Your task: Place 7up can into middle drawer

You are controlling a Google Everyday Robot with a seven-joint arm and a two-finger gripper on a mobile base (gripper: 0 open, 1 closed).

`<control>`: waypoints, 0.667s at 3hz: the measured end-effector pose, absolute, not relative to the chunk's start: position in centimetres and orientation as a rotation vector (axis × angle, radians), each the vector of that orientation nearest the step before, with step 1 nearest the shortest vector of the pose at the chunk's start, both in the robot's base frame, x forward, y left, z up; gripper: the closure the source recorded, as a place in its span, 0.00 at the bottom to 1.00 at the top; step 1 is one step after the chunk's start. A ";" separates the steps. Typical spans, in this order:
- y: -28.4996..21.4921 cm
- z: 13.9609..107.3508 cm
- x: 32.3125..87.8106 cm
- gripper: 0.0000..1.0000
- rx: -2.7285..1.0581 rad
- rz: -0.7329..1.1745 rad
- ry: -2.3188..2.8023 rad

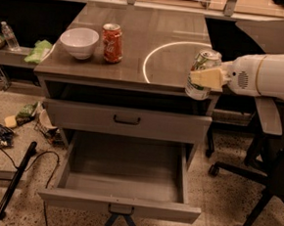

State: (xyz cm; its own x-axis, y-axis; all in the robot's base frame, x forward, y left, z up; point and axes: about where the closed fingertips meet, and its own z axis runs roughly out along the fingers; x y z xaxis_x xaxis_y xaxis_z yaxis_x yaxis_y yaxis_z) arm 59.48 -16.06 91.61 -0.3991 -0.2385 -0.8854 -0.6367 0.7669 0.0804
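Observation:
The 7up can, pale silver with green markings and a silver top, hangs in the air at the counter's front right corner. My gripper comes in from the right on a white arm and is shut on the can, its yellowish finger across the can's side. The middle drawer is pulled open below, a wide grey box with a bare floor and a dark handle at its front. The can is above and to the right of the drawer's opening.
A red Coca-Cola can and a white bowl stand on the counter at the left. The shallower drawer above is shut. Office chairs stand at the right. Litter and a black cable lie on the floor at the left.

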 end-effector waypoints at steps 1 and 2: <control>-15.1 88.5 58.2 1.00 -0.596 0.570 2.014; -12.7 82.0 55.4 1.00 -0.529 0.594 2.011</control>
